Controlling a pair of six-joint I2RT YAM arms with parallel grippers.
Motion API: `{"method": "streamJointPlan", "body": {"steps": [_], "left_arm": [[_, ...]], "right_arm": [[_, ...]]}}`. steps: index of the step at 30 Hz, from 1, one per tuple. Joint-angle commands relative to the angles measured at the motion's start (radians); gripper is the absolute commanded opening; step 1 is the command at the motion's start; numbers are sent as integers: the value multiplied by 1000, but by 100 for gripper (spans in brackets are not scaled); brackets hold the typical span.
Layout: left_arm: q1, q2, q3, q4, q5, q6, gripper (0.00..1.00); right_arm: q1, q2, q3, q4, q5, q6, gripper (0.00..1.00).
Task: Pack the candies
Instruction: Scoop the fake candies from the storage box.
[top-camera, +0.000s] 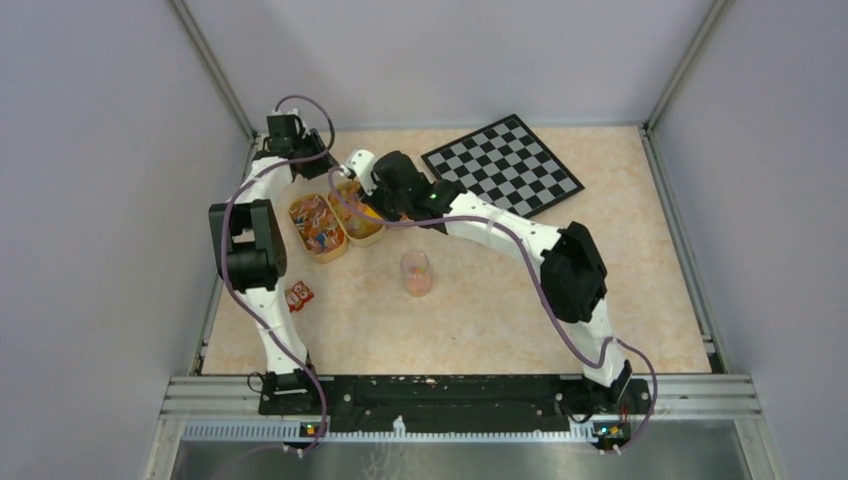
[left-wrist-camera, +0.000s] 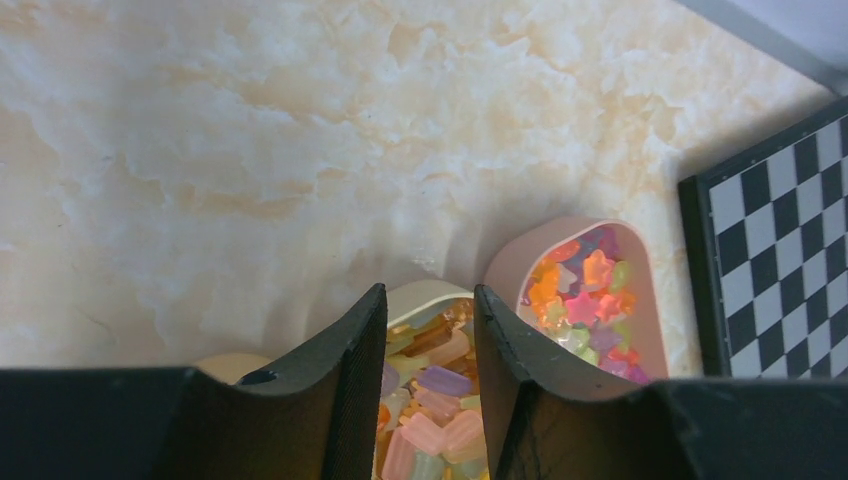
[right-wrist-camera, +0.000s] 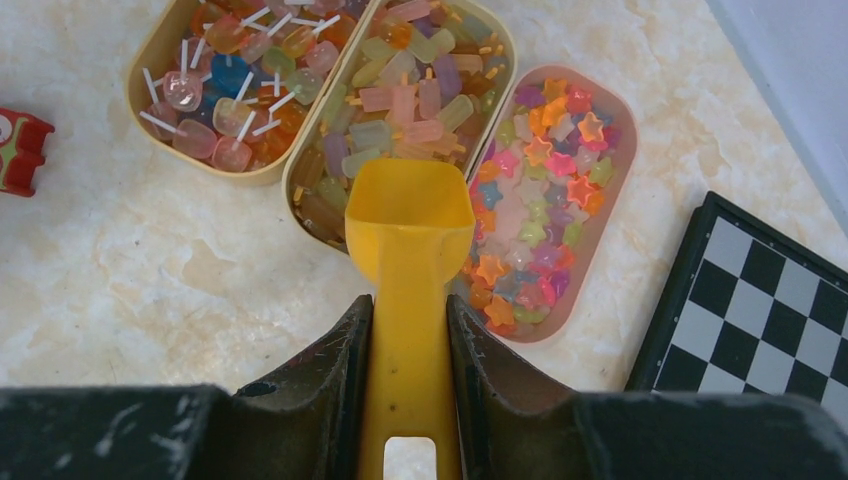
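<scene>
Right gripper (right-wrist-camera: 410, 310): clenching on the handle of the yellow scoop (right-wrist-camera: 410, 225), holding its bowl just over the edge of the middle tray (right-wrist-camera: 512, 60).
Left gripper (left-wrist-camera: 430, 295): hanging released, fingers apart, above that same tray's end.
Candies (right-wrist-camera: 400, 100): lying in three oblong trays set side by side, near the chessboard (right-wrist-camera: 760, 300).
Jar (top-camera: 416, 272): standing apart from the trays, nearer the arm bases.

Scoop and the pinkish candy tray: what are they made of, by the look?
Scoop: likely moulded plastic, opaque yellow-orange, smooth, with a soft sheen on the bowl. Pinkish tray: probably plastic too, matte, thin even wall and rounded corners; could be silicone, cannot tell.
</scene>
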Motion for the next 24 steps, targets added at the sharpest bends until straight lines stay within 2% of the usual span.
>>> {"method": "streamJointPlan", "body": {"steps": [1,7,16,24], "left_arm": [[12,39,54,20,59,25,41],[14,71,61,7,79,28,38],[25,87,81,-31,79,53,38],[28,112,99,-57,85,71,38]], "right_arm": [[12,39,71,12,-27,-9,0],[19,68,43,70,-21,-23,0],[28,54,-68,226,12,-52,0],[29,52,-116,288,6,-56,0]]}}
